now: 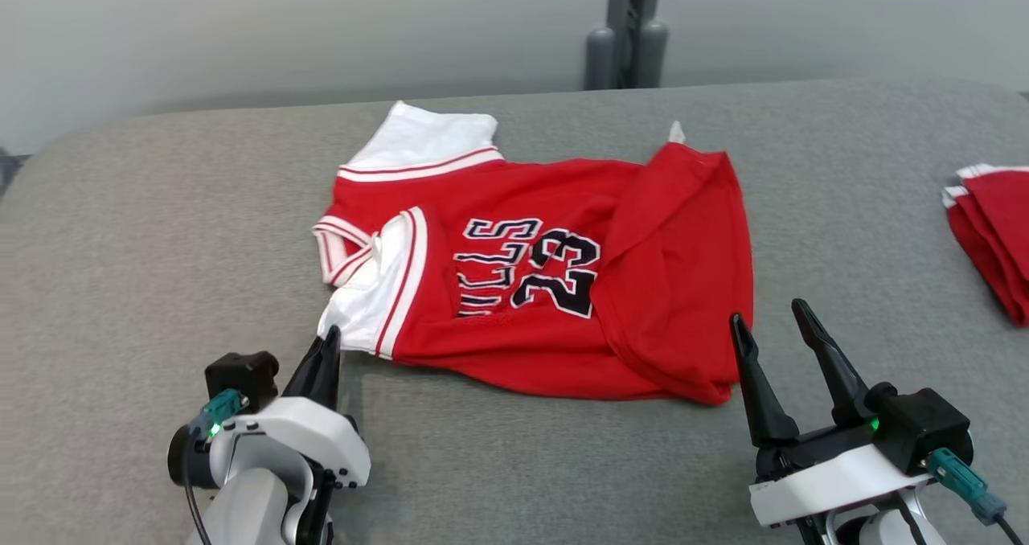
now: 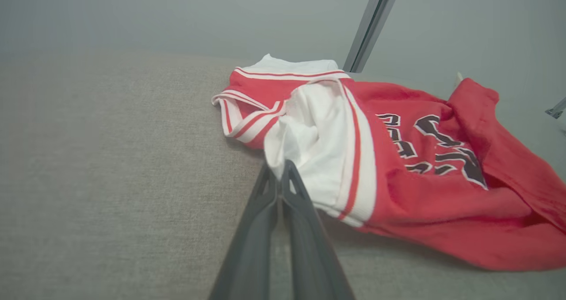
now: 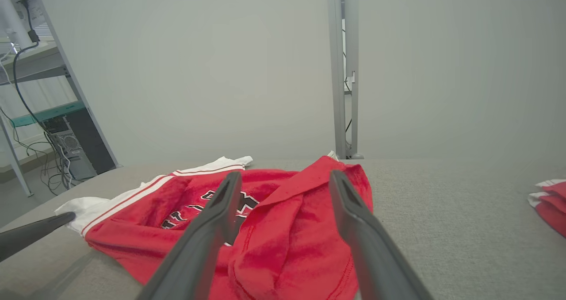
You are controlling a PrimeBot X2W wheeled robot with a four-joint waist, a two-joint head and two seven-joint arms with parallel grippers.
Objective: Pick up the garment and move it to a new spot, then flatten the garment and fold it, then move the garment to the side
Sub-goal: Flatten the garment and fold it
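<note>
Getting hold of the shirt (image 1: 547,288)
Left gripper (image 1: 328,342) pinches its white sleeve (image 1: 358,308); right gripper (image 1: 767,313) hangs spread by the hem, still empty.

Light on my desk (image 1: 120,231) is soft and even, seems to come from overhead, 0 glare. Shadows are faint: a thin dark line under the near edge of the jersey (image 2: 442,167), a smudge beside my left end effector (image 1: 328,338). Head view is crisp. Both wrist views look hazier, the wall (image 3: 221,70) washed to pale gray, my own fingers (image 2: 254,247) blurry up close, and the desk's far edge bowing.
</note>
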